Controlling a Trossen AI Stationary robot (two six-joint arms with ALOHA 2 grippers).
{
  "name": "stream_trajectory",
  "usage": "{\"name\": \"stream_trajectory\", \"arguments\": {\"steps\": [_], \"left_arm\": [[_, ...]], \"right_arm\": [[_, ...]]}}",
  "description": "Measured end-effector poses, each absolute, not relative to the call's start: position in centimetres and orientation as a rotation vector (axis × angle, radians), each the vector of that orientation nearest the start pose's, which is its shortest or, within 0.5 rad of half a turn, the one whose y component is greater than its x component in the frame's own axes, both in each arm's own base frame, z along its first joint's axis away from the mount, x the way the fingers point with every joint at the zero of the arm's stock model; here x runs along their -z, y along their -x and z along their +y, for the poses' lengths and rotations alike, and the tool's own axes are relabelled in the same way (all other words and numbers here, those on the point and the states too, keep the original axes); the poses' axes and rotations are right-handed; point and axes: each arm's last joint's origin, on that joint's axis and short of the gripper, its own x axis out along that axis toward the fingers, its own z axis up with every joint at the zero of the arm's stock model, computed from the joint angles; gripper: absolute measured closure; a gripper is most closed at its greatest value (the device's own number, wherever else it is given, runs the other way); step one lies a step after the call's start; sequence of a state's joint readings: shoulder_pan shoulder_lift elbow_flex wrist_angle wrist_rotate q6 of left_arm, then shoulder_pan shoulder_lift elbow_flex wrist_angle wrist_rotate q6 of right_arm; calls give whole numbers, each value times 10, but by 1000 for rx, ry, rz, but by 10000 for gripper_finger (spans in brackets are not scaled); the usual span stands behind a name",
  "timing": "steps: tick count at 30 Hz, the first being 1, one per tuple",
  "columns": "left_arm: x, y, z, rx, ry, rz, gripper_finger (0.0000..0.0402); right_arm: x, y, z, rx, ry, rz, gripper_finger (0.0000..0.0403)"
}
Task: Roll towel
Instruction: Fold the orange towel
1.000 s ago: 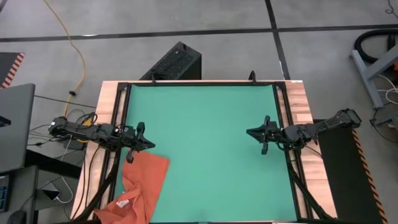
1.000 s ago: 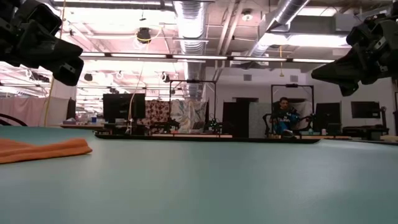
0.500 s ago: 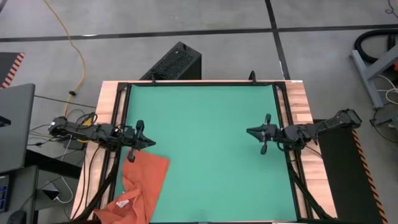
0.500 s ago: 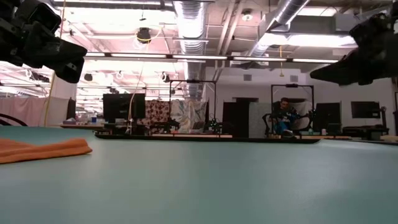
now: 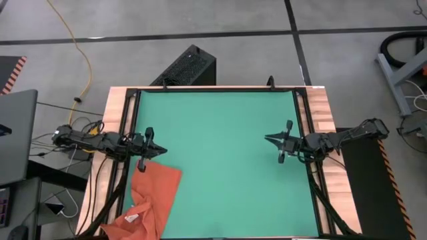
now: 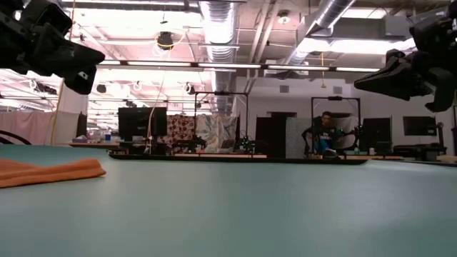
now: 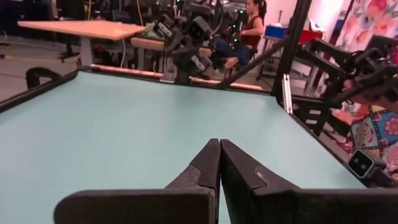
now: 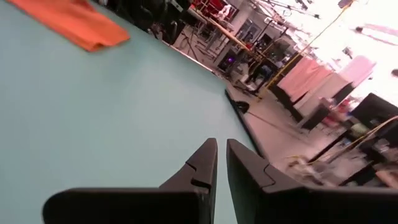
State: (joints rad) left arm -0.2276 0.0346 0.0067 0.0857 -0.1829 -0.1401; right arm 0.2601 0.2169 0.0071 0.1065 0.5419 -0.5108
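Green mat (image 5: 220, 153) covers the counter, and the towel (image 5: 155, 193) lies crumpled at its near-left corner. Left gripper (image 5: 157, 152) hovers just beside it, jaws pressed together; right gripper (image 5: 269, 140) waits well apart, jaws nearly touching. Probably best to spread the towel flat first, then roll from one edge.

Grey tiled floor (image 5: 233, 40), bright ceiling lights (image 6: 235, 66)

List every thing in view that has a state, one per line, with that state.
Towel: unrolled, crumpled, lying at the mat's near-left corner and partly off its edge, tag showing, not held.
Mat: spread flat on the table.
Left gripper: shut, empty, raised above the mat just beyond the towel.
Right gripper: slightly open, empty, raised above the mat's right side.
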Motion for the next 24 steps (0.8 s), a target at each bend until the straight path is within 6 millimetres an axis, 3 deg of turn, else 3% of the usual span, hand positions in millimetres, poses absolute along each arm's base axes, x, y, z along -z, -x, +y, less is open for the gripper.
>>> {"name": "stream_trajectory", "arguments": {"steps": [8,12,18,24], "left_arm": [[-175,-97,-15,-26,307,-97,401],[-185,-95,-14,-20,367,-166,401],[-233,-92,-15,-13,313,-201,390],[-283,-110,-25,9,230,199,368]], "right_arm": [[-169,-107,16,209,11,-4,345],[-171,-107,16,212,-116,-41,345],[-173,-108,16,173,-278,-76,345],[-174,-108,16,173,-227,-76,343]]}}
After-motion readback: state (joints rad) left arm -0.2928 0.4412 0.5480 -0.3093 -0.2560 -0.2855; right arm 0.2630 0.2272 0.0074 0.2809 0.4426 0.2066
